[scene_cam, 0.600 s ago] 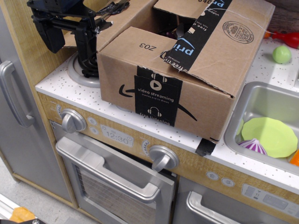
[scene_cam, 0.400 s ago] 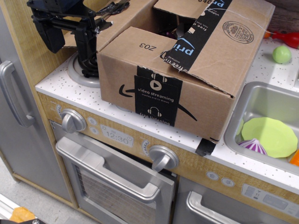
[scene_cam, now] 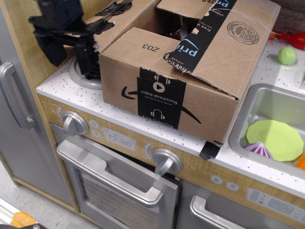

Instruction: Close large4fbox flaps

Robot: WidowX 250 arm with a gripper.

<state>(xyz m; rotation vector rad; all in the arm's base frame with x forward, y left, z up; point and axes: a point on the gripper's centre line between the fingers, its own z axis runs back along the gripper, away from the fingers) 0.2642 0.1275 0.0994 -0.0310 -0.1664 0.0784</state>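
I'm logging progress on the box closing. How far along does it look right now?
Partly done. The near flaps of the large4fbox lie roughly flat, joined by black tape. In hand: the gripper sits low beside the box's left side, in front of the raised left flap. Left: a dark opening shows in the top, so that flap needs folding down.

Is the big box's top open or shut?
Partly open. The box shows a dark gap between its flaps; they don't meet.
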